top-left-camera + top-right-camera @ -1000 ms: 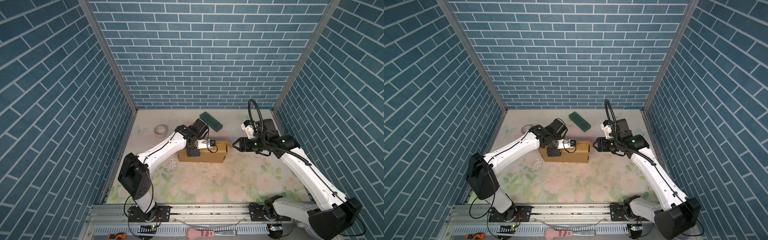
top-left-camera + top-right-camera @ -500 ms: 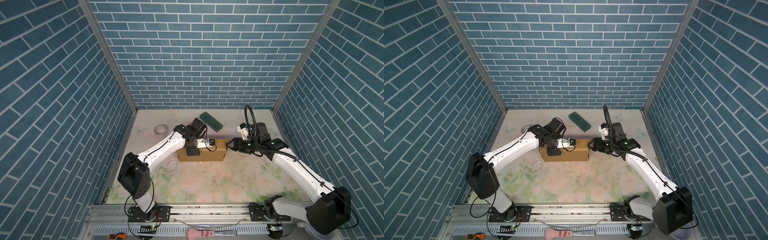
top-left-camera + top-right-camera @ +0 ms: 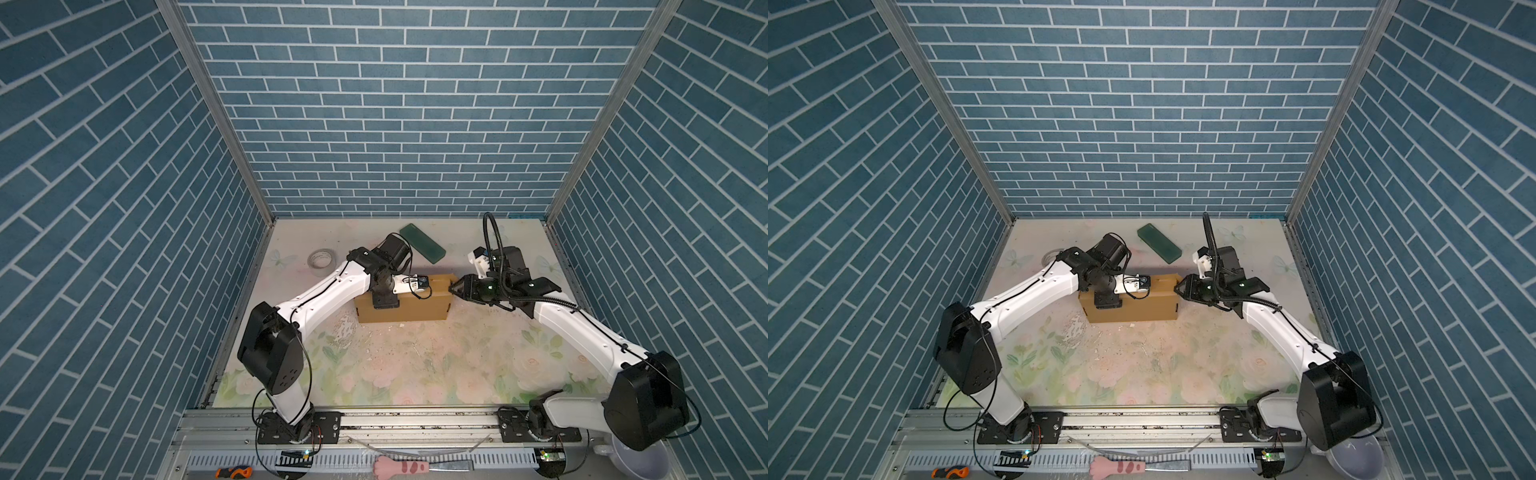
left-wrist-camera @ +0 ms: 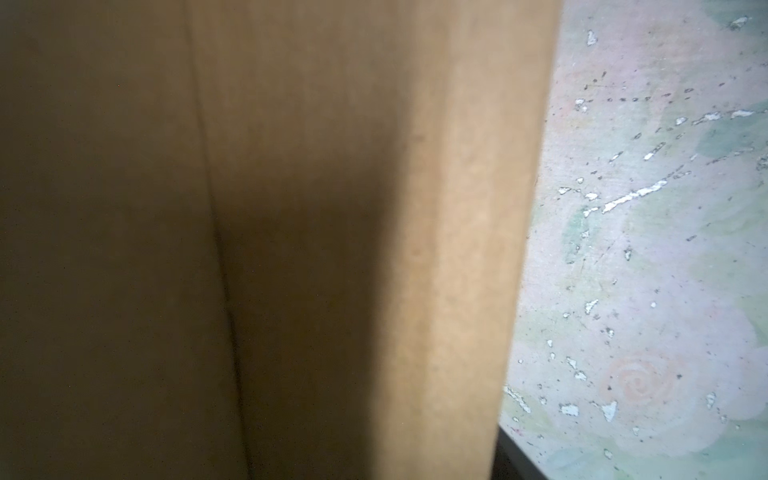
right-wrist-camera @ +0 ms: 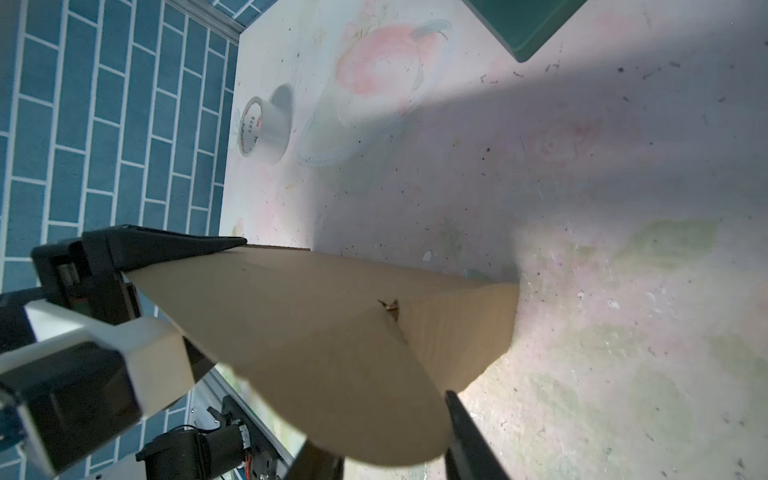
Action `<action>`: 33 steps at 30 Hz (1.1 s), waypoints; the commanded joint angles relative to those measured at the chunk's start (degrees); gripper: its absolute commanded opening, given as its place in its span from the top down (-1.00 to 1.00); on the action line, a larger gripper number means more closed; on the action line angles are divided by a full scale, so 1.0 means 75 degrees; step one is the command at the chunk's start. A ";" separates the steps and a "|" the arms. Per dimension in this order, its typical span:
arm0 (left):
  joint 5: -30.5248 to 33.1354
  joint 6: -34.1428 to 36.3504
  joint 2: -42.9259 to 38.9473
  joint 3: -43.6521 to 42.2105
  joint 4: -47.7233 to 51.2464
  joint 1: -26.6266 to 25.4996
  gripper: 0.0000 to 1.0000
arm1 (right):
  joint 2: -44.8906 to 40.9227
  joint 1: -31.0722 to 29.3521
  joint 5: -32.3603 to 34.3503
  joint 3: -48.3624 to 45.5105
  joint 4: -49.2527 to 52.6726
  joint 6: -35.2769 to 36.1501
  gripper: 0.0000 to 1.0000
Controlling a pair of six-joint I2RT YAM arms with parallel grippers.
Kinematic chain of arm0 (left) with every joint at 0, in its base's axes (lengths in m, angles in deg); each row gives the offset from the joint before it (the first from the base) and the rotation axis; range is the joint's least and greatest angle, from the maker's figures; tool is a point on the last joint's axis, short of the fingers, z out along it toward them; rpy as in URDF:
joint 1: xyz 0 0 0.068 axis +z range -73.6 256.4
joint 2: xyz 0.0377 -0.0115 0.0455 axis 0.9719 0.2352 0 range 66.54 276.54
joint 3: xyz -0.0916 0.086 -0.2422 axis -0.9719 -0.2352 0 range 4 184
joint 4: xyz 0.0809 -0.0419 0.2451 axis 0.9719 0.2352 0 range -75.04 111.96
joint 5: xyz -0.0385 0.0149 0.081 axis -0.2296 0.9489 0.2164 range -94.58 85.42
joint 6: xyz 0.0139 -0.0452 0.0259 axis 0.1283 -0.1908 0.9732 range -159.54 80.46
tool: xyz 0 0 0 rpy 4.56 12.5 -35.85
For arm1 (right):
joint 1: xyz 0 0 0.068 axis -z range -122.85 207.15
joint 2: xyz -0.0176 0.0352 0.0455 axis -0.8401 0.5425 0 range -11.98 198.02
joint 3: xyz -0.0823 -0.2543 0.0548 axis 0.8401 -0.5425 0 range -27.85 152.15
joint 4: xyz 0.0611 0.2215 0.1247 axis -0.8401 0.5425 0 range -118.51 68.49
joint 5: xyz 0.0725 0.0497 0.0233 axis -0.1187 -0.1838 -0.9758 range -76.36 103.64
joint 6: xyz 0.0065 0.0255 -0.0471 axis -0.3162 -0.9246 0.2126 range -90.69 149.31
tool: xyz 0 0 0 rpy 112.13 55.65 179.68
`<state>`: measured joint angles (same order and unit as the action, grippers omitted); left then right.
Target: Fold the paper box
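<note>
Paper box [image 3: 415, 308] nearer surface's back edge, left hand [image 3: 385, 297] clamped across it, right hand [image 3: 455, 286] straddling its right end, grip indeterminate.

A robot test cell in a lab is indicated. A worktable [image 3: 415, 374] covered with a floral mat is enclosed at 9, 12 and 3 o'clock by printed blue brick panels [image 3: 395, 124] set in aluminium posts [image 3: 216, 124]. Two robot arms [image 3: 328, 291] are bolted to a metal rail [image 3: 415, 419] at 6 o'clock, and a screwdriver [image 3: 233, 472] is seen at 7 o'clock.
</note>
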<state>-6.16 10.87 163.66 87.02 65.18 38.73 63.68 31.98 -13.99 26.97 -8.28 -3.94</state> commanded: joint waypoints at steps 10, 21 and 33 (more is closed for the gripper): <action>-0.0257 0.0045 0.0356 -0.0042 0.0016 0.0065 -0.29 | 0.0246 0.0069 -0.0271 -0.0378 -0.0284 -0.0058 0.37; -0.0268 0.0089 0.0485 0.0019 0.0000 0.0077 -0.25 | -0.0564 0.0265 0.1078 0.1239 0.2427 0.1787 -0.08; -0.0318 0.0129 0.0539 0.0085 0.0030 0.0077 -0.25 | 0.0236 -0.0312 0.2426 0.2776 0.3679 0.3240 0.05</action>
<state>-7.08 11.48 164.87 87.98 64.24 39.03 63.17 30.89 0.96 44.15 15.28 15.01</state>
